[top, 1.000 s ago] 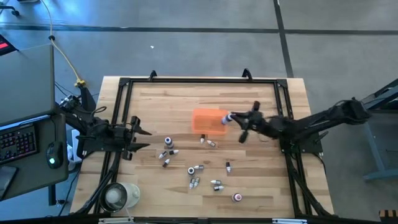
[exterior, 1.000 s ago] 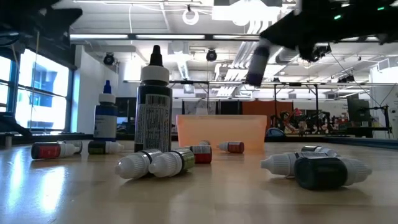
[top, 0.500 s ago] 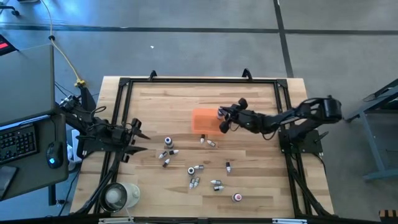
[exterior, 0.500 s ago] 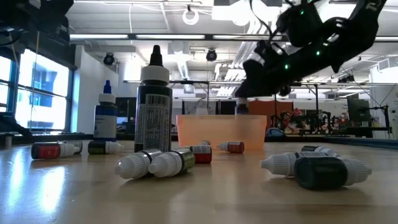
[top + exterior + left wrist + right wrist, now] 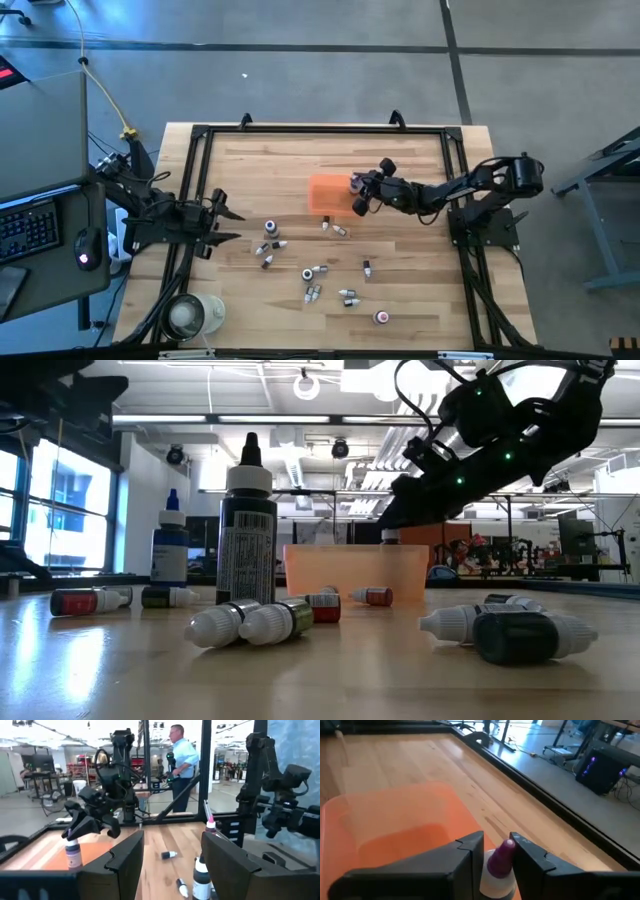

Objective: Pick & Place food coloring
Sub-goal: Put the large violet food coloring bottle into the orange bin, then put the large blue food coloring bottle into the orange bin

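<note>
Progress looks early: the orange tray shows no settled bottles that can be made out, while about a dozen food coloring bottles lie scattered across the wooden table nearer the camera side, between the two arms. One purple-capped bottle is at the tray's right edge, and the rest have yet to be collected.

The right claw hangs over that edge of the tray, its arm reaching in from the right side of the table, forearm sloping down from a raised elbow, wrist tipped downward. In the right wrist view its two dark fingers stand either side of the purple-capped bottle, close to the cap. Whether they grip it or have just let go cannot be told. The bottle stands upright, and seems to be inside the tray by its wall, though that is not certain.

The left claw waits at the table's left edge, fingers spread and empty, pointing toward the scattered bottles. A person stands in the room beyond, seen from the left wrist.
</note>
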Available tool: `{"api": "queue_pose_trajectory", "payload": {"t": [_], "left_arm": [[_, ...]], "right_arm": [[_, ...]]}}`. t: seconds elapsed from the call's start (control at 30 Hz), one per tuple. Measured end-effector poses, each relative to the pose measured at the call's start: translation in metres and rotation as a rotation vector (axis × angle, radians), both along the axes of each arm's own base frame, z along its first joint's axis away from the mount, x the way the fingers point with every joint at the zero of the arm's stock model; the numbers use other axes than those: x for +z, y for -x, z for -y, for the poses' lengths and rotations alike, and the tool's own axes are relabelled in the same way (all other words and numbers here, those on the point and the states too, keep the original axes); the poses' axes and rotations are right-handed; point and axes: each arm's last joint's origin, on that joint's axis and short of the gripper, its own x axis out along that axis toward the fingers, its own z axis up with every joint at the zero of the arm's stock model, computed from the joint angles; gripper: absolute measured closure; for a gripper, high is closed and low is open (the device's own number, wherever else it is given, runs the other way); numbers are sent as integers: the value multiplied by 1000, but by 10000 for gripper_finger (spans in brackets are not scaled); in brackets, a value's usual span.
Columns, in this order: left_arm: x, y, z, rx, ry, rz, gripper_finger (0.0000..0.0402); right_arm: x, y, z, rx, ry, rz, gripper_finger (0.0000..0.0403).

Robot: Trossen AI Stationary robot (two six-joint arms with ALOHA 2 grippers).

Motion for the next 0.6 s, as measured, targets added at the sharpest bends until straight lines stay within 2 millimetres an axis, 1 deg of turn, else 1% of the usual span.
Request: {"api": "queue_pose_trajectory", "payload": {"t": [0.17,0.33,0.4,0.47,0.6], "left_arm": [[0,0,-2,57,17,-4,206],[0,0,-5,160,70,-17,206],[1,0,-5,159,93,-10,206],[4,0,-5,155,126,16,206],[8,1,-6,160,163,43,206]], "right_arm": [[2,-1,0,20,25,9,302],[11,-4,-2,96,25,92,280],[21,-4,-4,147,-14,170,272],[36,-2,-6,206,-42,265,267],[68,10,-12,292,-4,376,266]]}}
